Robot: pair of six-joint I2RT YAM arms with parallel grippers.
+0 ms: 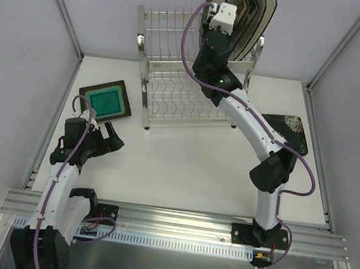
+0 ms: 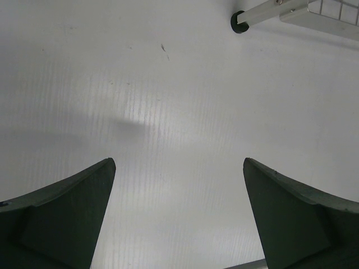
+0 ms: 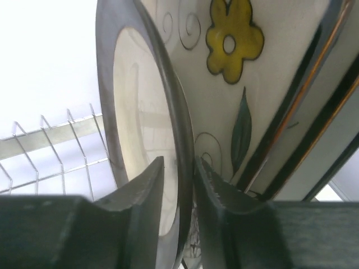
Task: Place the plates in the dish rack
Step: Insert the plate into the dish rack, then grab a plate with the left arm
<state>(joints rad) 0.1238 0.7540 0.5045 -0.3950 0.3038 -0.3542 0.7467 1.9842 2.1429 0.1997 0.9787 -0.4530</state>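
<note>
Left pincer (image 2: pixel 178 161) hangs spread wide w/ nothing in it, low over the matte white table (image 1: pixel 182 167) nr its front-left corner. Farther out, 2 plates are not yet loaded, both lying flat on the table. One is a black/teal square plate (image 1: pixel 105 101), glossy w/ a raised dark rim, toward the back-left corner beside the rack. The other is a dark plate w/ white flowers (image 1: pixel 290 130) at the right edge. Dish rack (image 1: pixel 166 87) stands back-centre: shiny chrome wire, 2 tiers, slotted shelves, upright posts; lower tier shows no plates. Right pincer (image 3: pixel 180 162) is up at the top tier's right end, jaws straddling the dark rim of the round cream plate (image 3: pixel 140 112), which stands on edge; pinching or slack, can't tell. Behind it stand a cream floral plate (image 3: pixel 235 61), glazed, yellow flower + green leaf, and at least 1 more dark-rimmed plate (image 3: pixel 343 120). My read: approx 5 in, 2 left, so past halfway.
</note>
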